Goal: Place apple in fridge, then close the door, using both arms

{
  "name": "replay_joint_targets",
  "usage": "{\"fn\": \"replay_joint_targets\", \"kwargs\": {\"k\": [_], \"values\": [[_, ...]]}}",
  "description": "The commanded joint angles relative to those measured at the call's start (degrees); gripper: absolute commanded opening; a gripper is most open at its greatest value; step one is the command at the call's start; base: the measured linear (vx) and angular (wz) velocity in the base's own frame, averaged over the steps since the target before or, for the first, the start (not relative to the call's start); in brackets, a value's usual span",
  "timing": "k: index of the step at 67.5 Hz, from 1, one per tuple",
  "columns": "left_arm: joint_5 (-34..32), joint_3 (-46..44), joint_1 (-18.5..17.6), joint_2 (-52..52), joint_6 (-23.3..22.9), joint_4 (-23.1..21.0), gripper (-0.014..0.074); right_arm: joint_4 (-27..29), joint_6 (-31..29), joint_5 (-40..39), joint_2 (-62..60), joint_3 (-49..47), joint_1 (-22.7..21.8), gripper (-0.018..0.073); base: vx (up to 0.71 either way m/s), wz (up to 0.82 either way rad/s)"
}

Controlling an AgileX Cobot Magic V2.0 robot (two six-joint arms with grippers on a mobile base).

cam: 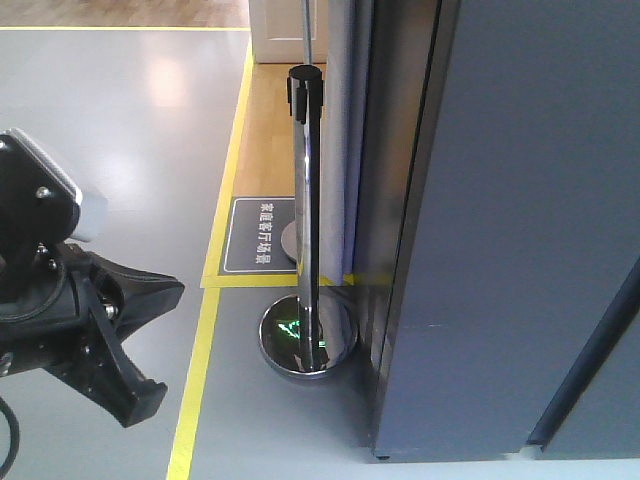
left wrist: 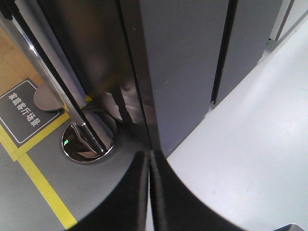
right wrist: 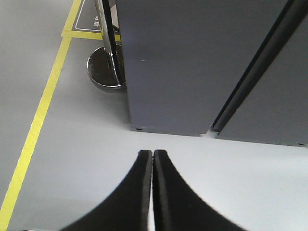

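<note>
Your left gripper (left wrist: 150,159) was pinched closed with nothing between its fingers, tips hanging well to the left of the fridge's front corner edge, where the dark grey face met the shinier side panel. Your right gripper (right wrist: 152,156) was closed and empty too, hovering over the pale grey floor (right wrist: 72,159) in front of the fridge's base. You could see the door (cam: 530,200) lying flush with the cabinet, only its dark grey outside showing, so the white interior was hidden and the apple was nowhere in any view. The chrome stanchion post (cam: 306,200) stood just beside the fridge on its domed base, next to the yellow floor tape (cam: 195,380) and a grey floor sign (cam: 262,235).
</note>
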Motion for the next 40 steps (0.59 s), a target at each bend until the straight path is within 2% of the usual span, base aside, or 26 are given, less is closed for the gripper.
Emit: {"fn": "replay_joint_targets", "kwargs": {"k": [1, 11, 15, 26, 40], "values": [[-3.3, -0.9, 0.0, -1.5, -0.4, -0.4, -0.0006, -0.5, 0.0, -3.1, 0.7, -1.4, 0.1, -0.0002, 0.00, 0.00], [-3.7, 2.5, 0.0, -5.7, -0.4, -0.4, -0.0006, -0.5, 0.0, -2.6, 0.7, -1.4, 0.1, -0.0002, 0.00, 0.00], [-4.6, 4.1, 1.1, -7.9, -0.4, -0.3, -0.0006, -0.5, 0.0, -2.4, 0.7, -1.4, 0.1, -0.0002, 0.00, 0.00], [-6.2, 10.3, 8.6, -14.5, -1.7, -0.6, -0.0006, -0.5, 0.0, -2.4, 0.7, -1.4, 0.1, -0.0002, 0.00, 0.00], [-15.4, 20.8, 19.1, -25.7, -2.1, -0.6, -0.0006, -0.5, 0.0, -2.4, 0.7, -1.4, 0.1, -0.0002, 0.00, 0.00]]}}
